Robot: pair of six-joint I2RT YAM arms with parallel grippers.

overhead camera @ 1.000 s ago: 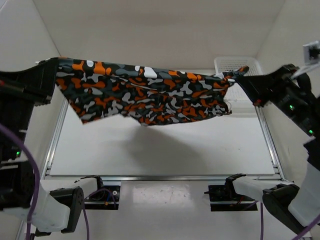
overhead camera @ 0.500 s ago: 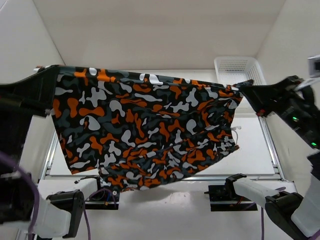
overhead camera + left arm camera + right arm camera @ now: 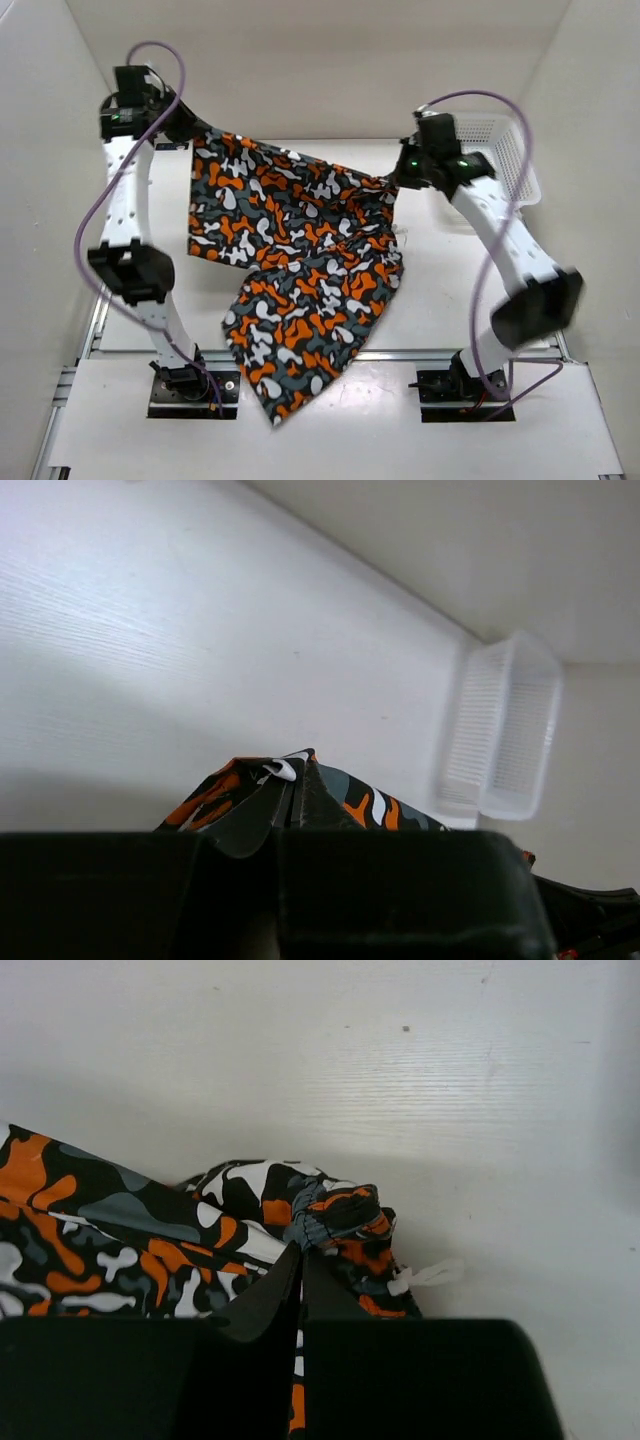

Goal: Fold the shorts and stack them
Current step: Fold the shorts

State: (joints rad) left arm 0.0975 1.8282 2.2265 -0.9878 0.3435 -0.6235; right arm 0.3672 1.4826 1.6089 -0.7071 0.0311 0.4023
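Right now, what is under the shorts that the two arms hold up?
Around the shorts the white table shows, and the metal rail at its near edge. The cloth drapes over the middle of both, so whatever lies beneath it there is hidden.

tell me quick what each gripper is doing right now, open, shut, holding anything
Left gripper: closed, pinching one upper corner of the shorts.
Right gripper: closed, pinching the opposite upper corner of the shorts.
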